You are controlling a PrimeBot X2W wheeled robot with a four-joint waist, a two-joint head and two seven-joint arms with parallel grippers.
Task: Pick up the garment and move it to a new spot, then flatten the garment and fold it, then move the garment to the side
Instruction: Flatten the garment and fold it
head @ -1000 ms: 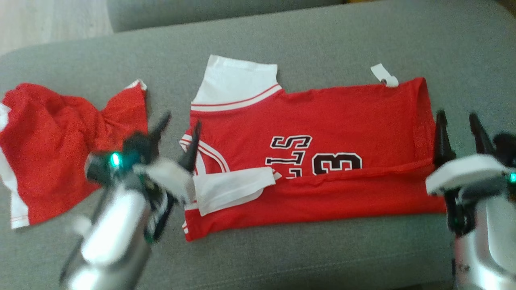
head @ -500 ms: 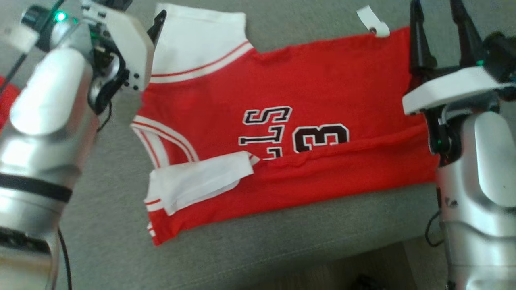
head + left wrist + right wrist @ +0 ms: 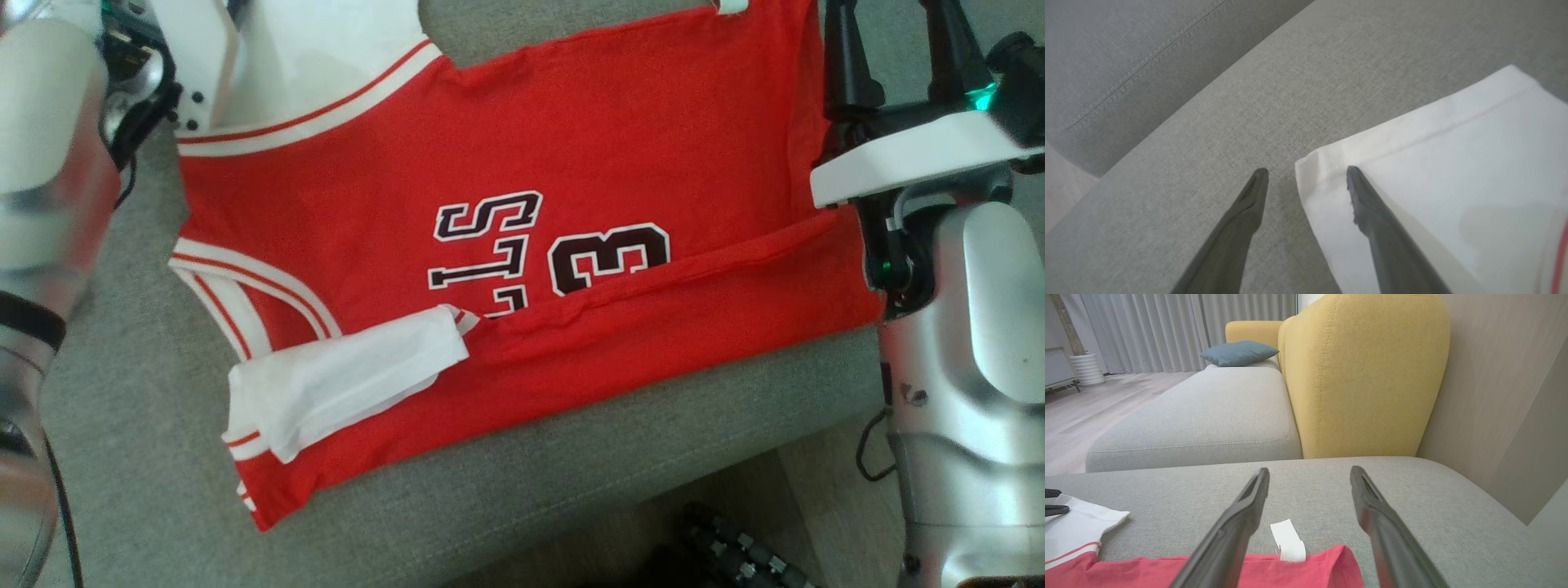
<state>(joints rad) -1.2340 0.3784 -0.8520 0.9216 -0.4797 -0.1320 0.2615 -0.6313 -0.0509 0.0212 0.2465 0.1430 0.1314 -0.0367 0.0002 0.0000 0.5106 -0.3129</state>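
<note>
The garment point(image 3: 522, 163) is a red jersey with white sleeves and black lettering, lying flat on the grey sofa cushion point(image 3: 490, 523) with its near edge folded up over the print. My left gripper point(image 3: 1306, 171) stands open at the far white sleeve point(image 3: 1453, 163). One finger is over the sleeve's corner and the other over bare cushion. Its white wrist housing point(image 3: 196, 65) is at the top left of the head view. My right gripper point(image 3: 1309, 471) stands open above the far right hem corner of the garment point(image 3: 1126, 571), beside the white tag point(image 3: 1288, 539).
A yellow chair back point(image 3: 1363, 375) rises just beyond the cushion, with another grey seat point(image 3: 1200, 412) and a blue pillow point(image 3: 1237, 352) behind. The cushion's front edge drops to the floor, where a dark object point(image 3: 727, 547) lies.
The head camera has tilted, so the whole picture shifted. My left arm reached from the jersey's near left side out to the far white sleeve. My right gripper advanced to the far hem. Both stayed open.
</note>
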